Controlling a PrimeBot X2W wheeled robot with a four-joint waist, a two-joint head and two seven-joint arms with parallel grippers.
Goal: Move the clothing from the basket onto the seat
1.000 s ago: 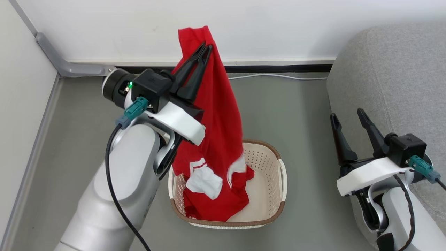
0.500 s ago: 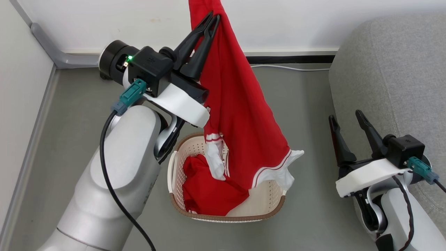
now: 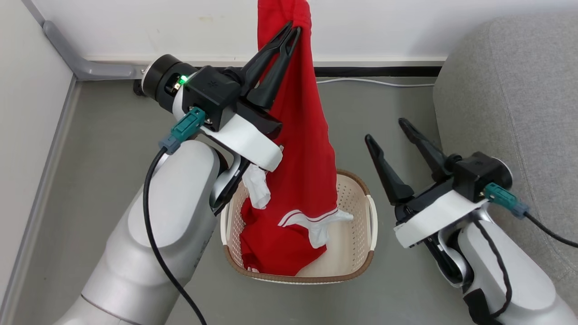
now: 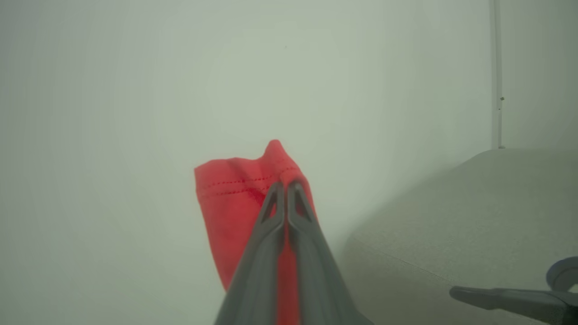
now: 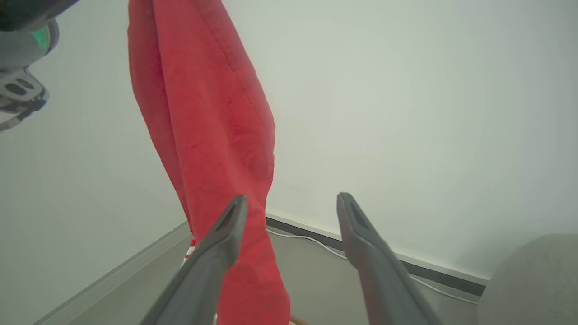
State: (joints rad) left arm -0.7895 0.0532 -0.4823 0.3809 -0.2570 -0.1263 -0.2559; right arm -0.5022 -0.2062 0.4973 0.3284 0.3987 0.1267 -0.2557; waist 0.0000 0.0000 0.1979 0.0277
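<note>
Red clothing (image 3: 307, 149) above head-view basket (image 3: 351, 203)

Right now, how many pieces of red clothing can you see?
2. One red garment hangs from the shut left end effector above the basket; a second garment lies bunched in the basket beneath it. More may be hidden underneath.

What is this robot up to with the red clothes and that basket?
It is emptying laundry. Its left gripper is shut on the top of a red garment and holds it up high, so that the white-trimmed lower end dangles over the basket. More red clothing lies inside it. The right gripper is open and empty, between the basket and the grey sofa. No clothing lies on the visible part of the sofa.
</note>
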